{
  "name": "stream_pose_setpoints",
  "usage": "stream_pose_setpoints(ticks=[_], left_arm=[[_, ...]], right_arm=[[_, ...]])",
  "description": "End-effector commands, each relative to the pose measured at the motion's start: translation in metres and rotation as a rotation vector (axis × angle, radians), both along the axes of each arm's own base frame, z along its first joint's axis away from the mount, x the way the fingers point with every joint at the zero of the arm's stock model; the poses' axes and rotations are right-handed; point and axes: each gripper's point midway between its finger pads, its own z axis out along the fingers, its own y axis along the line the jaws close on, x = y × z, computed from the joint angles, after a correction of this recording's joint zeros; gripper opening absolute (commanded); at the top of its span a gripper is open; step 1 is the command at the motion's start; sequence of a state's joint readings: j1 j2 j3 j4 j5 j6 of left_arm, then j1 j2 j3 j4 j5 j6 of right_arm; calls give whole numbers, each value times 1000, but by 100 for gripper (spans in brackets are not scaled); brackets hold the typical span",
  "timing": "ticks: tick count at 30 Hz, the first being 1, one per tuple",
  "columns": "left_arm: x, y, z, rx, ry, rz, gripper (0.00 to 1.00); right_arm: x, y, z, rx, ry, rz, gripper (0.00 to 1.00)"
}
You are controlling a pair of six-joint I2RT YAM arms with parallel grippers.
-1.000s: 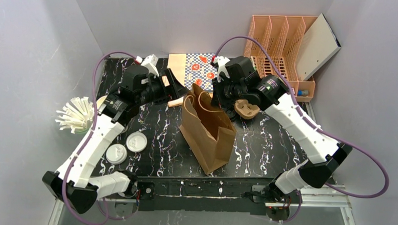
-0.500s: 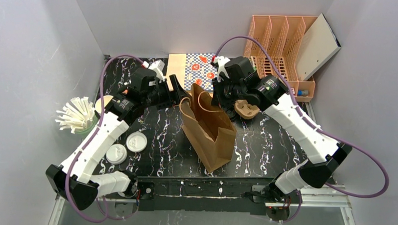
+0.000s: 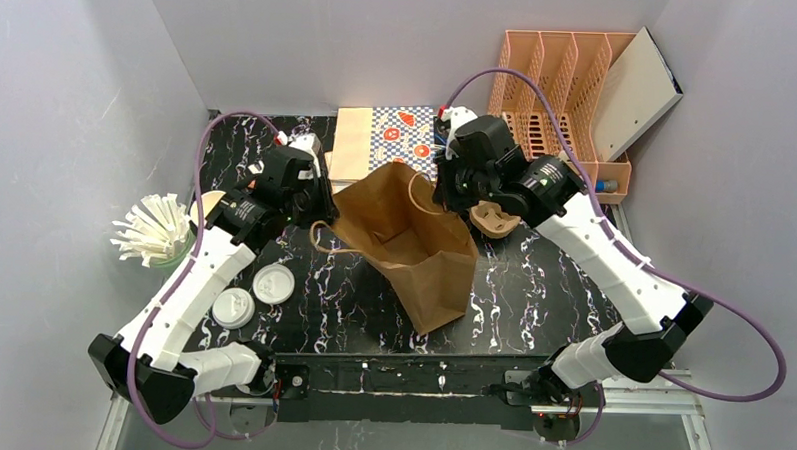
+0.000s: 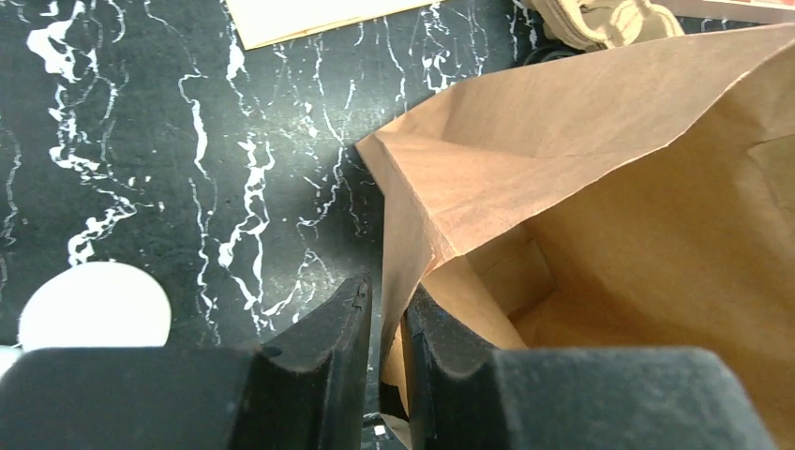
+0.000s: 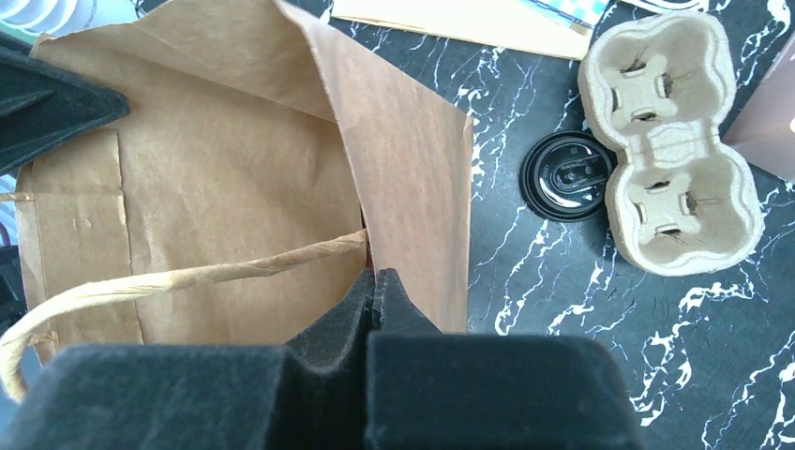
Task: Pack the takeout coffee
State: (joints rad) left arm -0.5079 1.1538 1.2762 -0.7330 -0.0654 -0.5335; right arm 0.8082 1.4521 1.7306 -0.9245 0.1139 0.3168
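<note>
Two capped cups (image 3: 234, 307) stand left of a bag pinched open

At far left the capped cups sit side by side on the table (image 3: 532, 290), well apart from the paper bag (image 3: 404, 235). The left gripper (image 4: 386, 300) nips the bag's left rim, fingers narrow on the paper. The right gripper (image 5: 373, 281) is clamped on the opposite rim. The cups look light, crushable and likely to spill, so take the paper wall below the lid, gently and upright

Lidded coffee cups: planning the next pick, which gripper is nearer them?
Left. The left gripper pinches the rim of the bag just up-table from the lidded coffee cups; the right gripper pinches the opposite rim, across the mouth.
</note>
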Motion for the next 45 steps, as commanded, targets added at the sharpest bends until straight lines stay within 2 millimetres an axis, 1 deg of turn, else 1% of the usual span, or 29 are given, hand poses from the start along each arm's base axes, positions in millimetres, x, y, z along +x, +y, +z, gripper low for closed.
stream_pose_setpoints(ticks=[1, 5, 7, 9, 12, 15, 17, 18, 19, 20, 21, 23, 25, 26, 28, 30, 31, 33, 35, 36, 37, 38, 39, 40, 43, 44, 45], left_arm=[[-10, 21, 13, 81, -22, 18, 16], [-9, 18, 24, 68, -39, 4, 16], [-7, 21, 29, 85, -50, 8, 16], [-5, 29, 35, 127, -65, 27, 15], [0, 42, 47, 191, -94, 62, 10], [5, 53, 57, 246, -121, 92, 5], [7, 56, 63, 266, -133, 96, 2], [8, 55, 66, 263, -139, 90, 2], [8, 52, 67, 253, -142, 73, 2], [9, 46, 70, 232, -150, 55, 2], [10, 41, 72, 213, -154, 39, 2], [11, 29, 74, 169, -152, 1, 1], [13, 18, 74, 131, -142, -30, 1], [15, 13, 73, 115, -137, -43, 1], [18, 4, 72, 91, -128, -61, 1], [21, 0, 71, 83, -122, -66, 1], [24, -1, 70, 85, -117, -64, 1], [27, -2, 68, 87, -114, -58, 1], [29, -4, 65, 88, -103, -59, 1], [30, -5, 63, 87, -98, -61, 1], [31, -6, 62, 83, -93, -61, 1], [31, -7, 61, 81, -90, -62, 1], [32, -8, 61, 78, -89, -62, 1], [32, -9, 61, 74, -89, -62, 1], [33, -9, 61, 69, -89, -55, 1], [33, -9, 62, 66, -90, -52, 1], [34, -9, 63, 63, -90, -45, 1]], right_arm=[[12, -8, 26, 73, -98, -102, 1], [14, -7, 25, 69, -100, -109, 1], [17, -10, 23, 55, -104, -125, 1], [19, -14, 23, 45, -113, -148, 3], [22, -20, 22, 40, -130, -184, 7], [25, -26, 19, 31, -148, -218, 7], [26, -29, 18, 24, -155, -226, 7], [26, -29, 18, 22, -159, -222, 10], [25, -28, 20, 22, -163, -206, 19], [23, -26, 21, 27, -162, -184, 32], [21, -23, 23, 36, -164, -161, 39], [16, -16, 30, 61, -169, -105, 49], [10, -6, 42, 102, -174, -37, 53], [6, -1, 50, 128, -178, -2, 57], [-2, 8, 62, 170, -183, 69, 68], [-8, 15, 74, 204, -191, 121, 79], [-12, 18, 80, 221, -195, 151, 83], [-18, 22, 92, 253, -207, 193, 87], [-22, 24, 104, 280, -225, 222, 89], [-25, 25, 110, 295, -232, 235, 89], [-28, 27, 116, 311, -235, 250, 85], [-32, 28, 122, 329, -237, 269, 77], [-36, 31, 127, 347, -228, 289, 67], [-39, 33, 130, 363, -217, 306, 54], [-47, 42, 132, 379, -161, 326, 9], [-48, 46, 129, 372, -141, 327, 1], [-51, 51, 128, 366, -131, 330, 1]])
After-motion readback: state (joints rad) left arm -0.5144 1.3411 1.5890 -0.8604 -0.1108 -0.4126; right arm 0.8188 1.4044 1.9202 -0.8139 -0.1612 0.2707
